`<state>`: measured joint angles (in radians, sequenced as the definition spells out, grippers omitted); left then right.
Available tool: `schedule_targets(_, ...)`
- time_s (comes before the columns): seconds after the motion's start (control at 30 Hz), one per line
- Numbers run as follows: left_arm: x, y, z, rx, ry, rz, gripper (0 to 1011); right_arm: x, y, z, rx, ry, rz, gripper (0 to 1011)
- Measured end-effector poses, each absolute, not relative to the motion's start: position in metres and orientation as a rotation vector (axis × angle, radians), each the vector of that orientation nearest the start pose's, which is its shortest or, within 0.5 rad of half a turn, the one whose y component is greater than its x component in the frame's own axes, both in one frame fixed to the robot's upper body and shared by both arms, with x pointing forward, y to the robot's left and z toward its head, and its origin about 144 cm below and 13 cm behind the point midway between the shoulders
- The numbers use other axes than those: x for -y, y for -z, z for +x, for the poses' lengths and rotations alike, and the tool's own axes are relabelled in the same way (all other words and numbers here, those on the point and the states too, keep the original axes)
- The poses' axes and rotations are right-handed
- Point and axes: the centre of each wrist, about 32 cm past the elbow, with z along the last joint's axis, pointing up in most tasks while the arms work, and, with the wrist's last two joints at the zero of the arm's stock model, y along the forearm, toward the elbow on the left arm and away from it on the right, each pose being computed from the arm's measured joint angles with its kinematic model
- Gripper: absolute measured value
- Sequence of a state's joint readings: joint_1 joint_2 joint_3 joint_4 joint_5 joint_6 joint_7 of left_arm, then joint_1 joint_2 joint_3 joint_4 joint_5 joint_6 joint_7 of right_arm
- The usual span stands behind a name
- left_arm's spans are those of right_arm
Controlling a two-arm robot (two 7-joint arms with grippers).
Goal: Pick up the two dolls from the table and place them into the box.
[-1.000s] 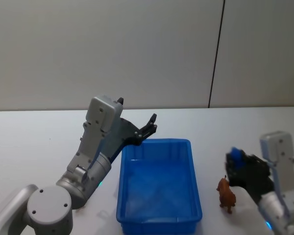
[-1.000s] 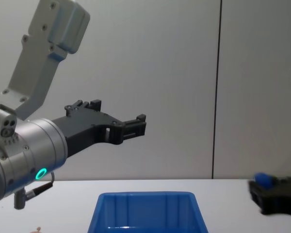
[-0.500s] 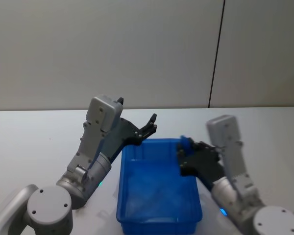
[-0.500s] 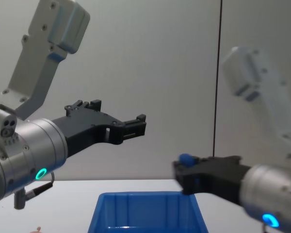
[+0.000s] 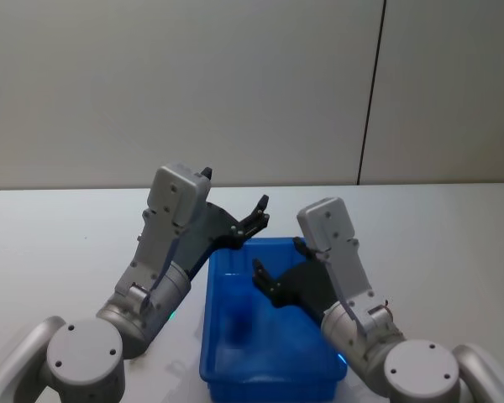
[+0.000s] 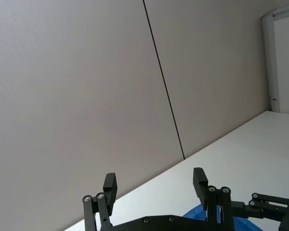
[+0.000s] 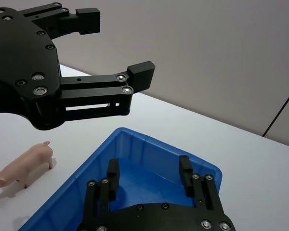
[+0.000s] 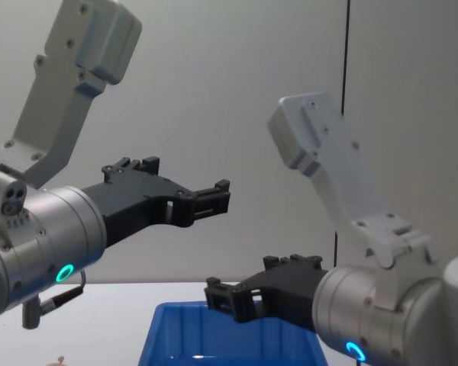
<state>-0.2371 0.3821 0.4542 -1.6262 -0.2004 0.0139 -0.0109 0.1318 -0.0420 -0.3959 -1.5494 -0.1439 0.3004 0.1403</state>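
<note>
The right end effector (image 7: 149,166) is positioned over the interior of the blue bin (image 5: 260,378), lower than the left one and angled down toward the bin's floor. Its two black fingers (image 7: 113,175) are spread wide, with nothing between them. The left end effector (image 6: 154,180) is held higher, above the far left corner of the bin, and points forward. Its fingers are likewise spread wide and empty. The two end effectors are near each other but apart, the left one above and beyond the right one. The blue bin rests on the white tabletop (image 7: 269,168) directly ahead of the robot, with its long sides running away from the robot. It has ribbed inner walls and a thick rim. A pale pink pig figure (image 7: 26,163) stands upright on its four legs on the tabletop. It is outside the bin on the left arm's side, near the bin's wall but not touching it, and below the left end effector. Inside the bin, over the near left part of the floor, the head view shows a blurred dark blue shape (image 5: 235,323); what it is cannot be determined. In the chest view, each grey arm carries a lit green-blue ring near the wrist joint.
</note>
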Motion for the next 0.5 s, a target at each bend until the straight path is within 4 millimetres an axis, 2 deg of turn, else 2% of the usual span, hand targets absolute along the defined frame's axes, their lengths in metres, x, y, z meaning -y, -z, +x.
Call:
schedule_targets(0.1,-0.198,-1.204,0.492,0.268,-1.124,0.061,1001,0.087,-1.181,0.472,0.018,1.059,-0.257,816)
schedule_targets(0.23,-0.198,-1.204,0.492,0.268,-1.124,0.061,1001,0.087,-1.182,0.472,0.028,1.063,-0.260,892)
schedule_targets(0.33,-0.198,-1.204,0.492,0.268,-1.124,0.061,1001,0.091,-1.183,0.469,0.036,1.078,-0.259,999)
schedule_targets(0.5,-0.198,-1.204,0.492,0.268,-1.124,0.061,1001,0.097,-1.184,0.463,0.039,1.105,-0.259,1003)
